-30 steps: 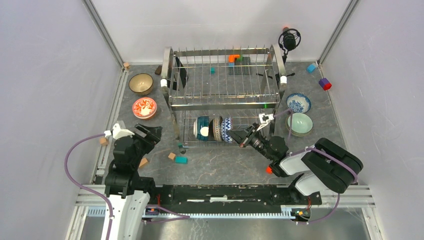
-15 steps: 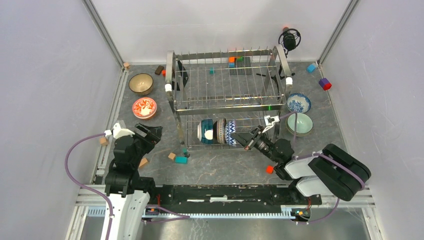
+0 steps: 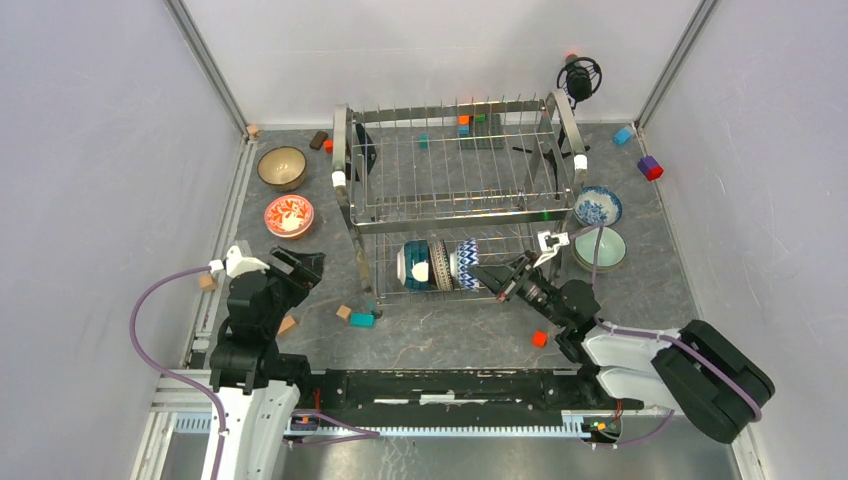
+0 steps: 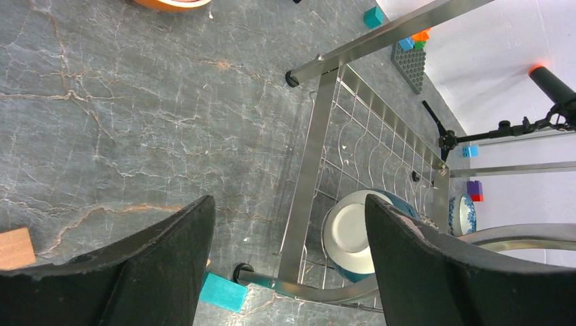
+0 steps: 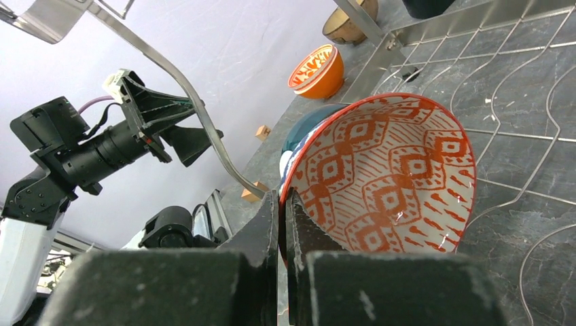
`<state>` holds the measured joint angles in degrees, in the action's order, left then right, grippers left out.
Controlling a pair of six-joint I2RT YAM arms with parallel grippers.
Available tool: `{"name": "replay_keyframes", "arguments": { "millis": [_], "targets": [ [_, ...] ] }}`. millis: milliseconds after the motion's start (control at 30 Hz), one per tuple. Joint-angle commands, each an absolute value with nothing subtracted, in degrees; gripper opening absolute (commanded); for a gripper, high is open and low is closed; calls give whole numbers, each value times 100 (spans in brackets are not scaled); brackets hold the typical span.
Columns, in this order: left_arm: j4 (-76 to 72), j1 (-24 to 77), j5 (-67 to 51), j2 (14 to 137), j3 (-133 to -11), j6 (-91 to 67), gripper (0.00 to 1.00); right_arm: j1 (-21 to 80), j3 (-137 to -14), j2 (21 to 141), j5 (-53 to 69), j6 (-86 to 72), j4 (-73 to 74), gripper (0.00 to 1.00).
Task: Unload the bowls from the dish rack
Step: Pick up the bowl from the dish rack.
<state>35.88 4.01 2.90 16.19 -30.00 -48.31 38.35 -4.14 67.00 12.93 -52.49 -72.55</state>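
The steel dish rack [image 3: 452,212] stands mid-table. On its lower tier three bowls stand on edge: a teal one with a white base [image 3: 412,265], a brown one [image 3: 440,262] and a patterned one [image 3: 463,262]. My right gripper [image 3: 479,271] is shut on that last bowl's rim. The right wrist view shows its red-and-white inside [image 5: 387,176] with the fingers [image 5: 284,204] pinching the rim. My left gripper [image 3: 300,265] hangs open left of the rack, empty. In its own view the left gripper [image 4: 289,204] looks down at the rack's end frame [image 4: 318,146] and the teal bowl [image 4: 350,234].
On the table lie a brown-gold bowl [image 3: 282,167] and an orange bowl [image 3: 289,215] at the left, and a blue-and-white bowl [image 3: 597,206] and a pale green bowl [image 3: 600,247] at the right. Small blocks [image 3: 361,319] lie near the rack's foot. A black microphone stand [image 3: 579,78] stands behind the rack.
My right arm has drawn back to the right with the patterned bowl's rim in its grip. The rack and its bowls have shifted slightly right. The left arm has stayed put.
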Motion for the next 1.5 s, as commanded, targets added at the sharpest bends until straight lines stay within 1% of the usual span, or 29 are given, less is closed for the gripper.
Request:
{"name": "replay_keyframes", "arguments": {
  "millis": [0,167,367,600,767,933,1167,1300,1467],
  "targets": [
    [3477,406,359,1648,-3084,-4619,86,3845,-466,6158,1609,-4962,-7205,0],
    [3474,402,372,1623,-3084,-4623,86,3848,-470,5749,1669,-4611,-6445,0],
    [3515,401,380,1611,-3102,-4634,86,3838,-396,5347,1718,-4323,-5956,0],
    [3638,404,277,1626,-3227,-4690,88,3845,-486,4517,1881,-3720,-4874,0],
    [3627,405,127,1671,-3209,-4854,91,3838,-633,4053,1937,-3299,-4112,0],
    [3753,410,75,1680,-3297,-4955,99,3849,-794,3686,2091,-2915,-3426,0],
    [4203,404,-194,1725,-3707,-5128,100,3900,-1311,3103,2463,-1839,-1948,0],
    [4338,405,-646,1749,-3734,-5326,100,4163,-1587,2950,2456,-1485,-1343,0],
    [4425,411,-1496,1788,-3587,-5402,100,5028,-1855,2916,1863,-1163,-984,0]
  ]
}}
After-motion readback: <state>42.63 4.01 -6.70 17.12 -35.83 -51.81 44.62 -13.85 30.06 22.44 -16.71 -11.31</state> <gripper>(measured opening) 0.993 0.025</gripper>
